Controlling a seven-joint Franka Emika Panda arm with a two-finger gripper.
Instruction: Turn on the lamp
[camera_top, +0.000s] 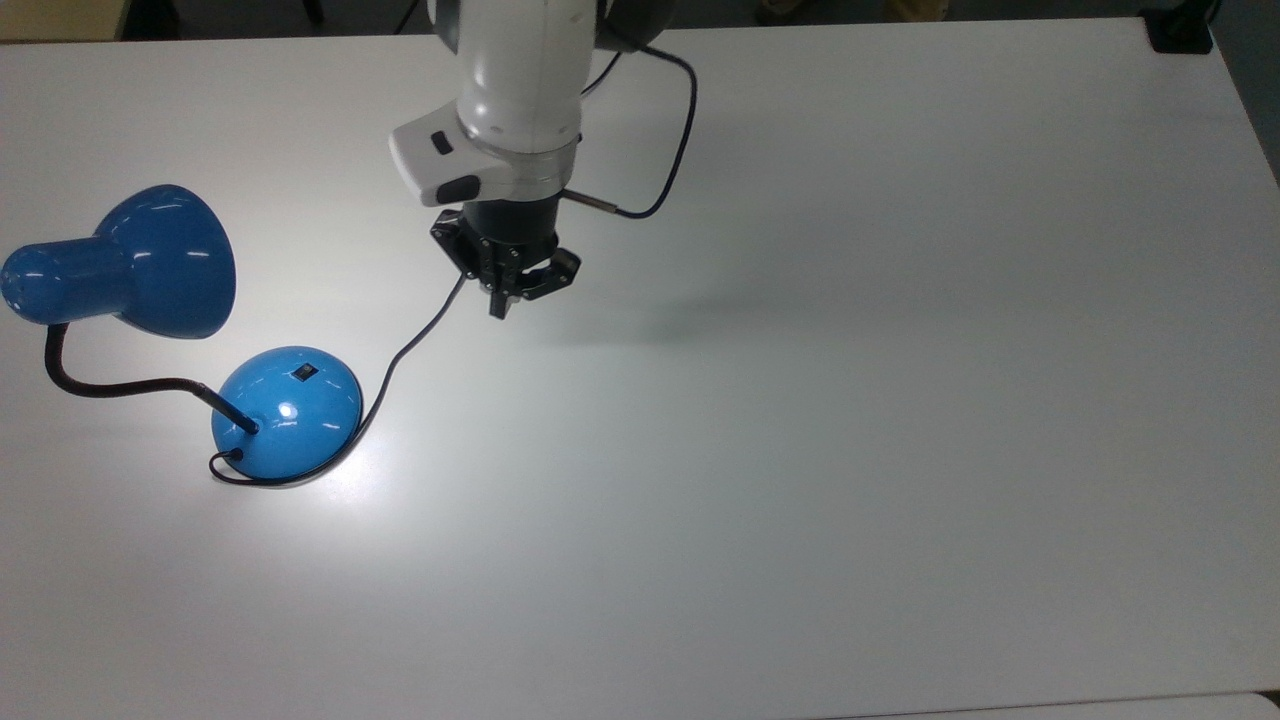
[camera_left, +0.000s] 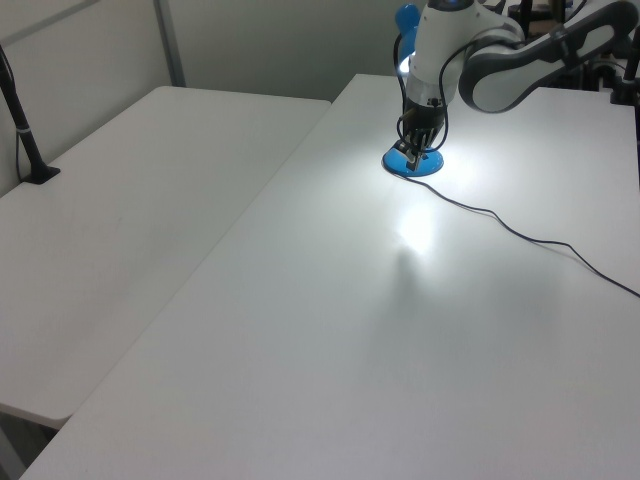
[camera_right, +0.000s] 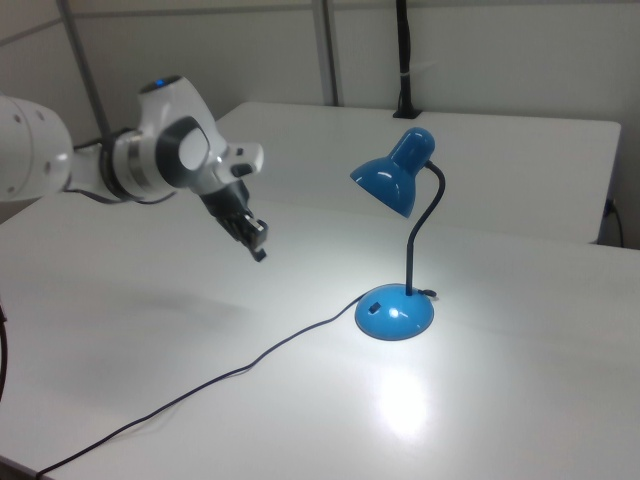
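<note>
**Lamp lit, gripper clear of the base**

While the lamp glows on the white table, I see its blue base at the top view's lower left, its shade throwing a bright patch onto the tabletop. My gripper hangs above the table, well apart from the base toward the top view's right, fingers pressed together on nothing. The black cord trails off across the table. No lettering I can read anywhere.

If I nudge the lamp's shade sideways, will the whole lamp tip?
Probably not: the lamp stands on a wide domed base. The thin gooseneck would likely flex first. The glossy shade may be slippery.
</note>
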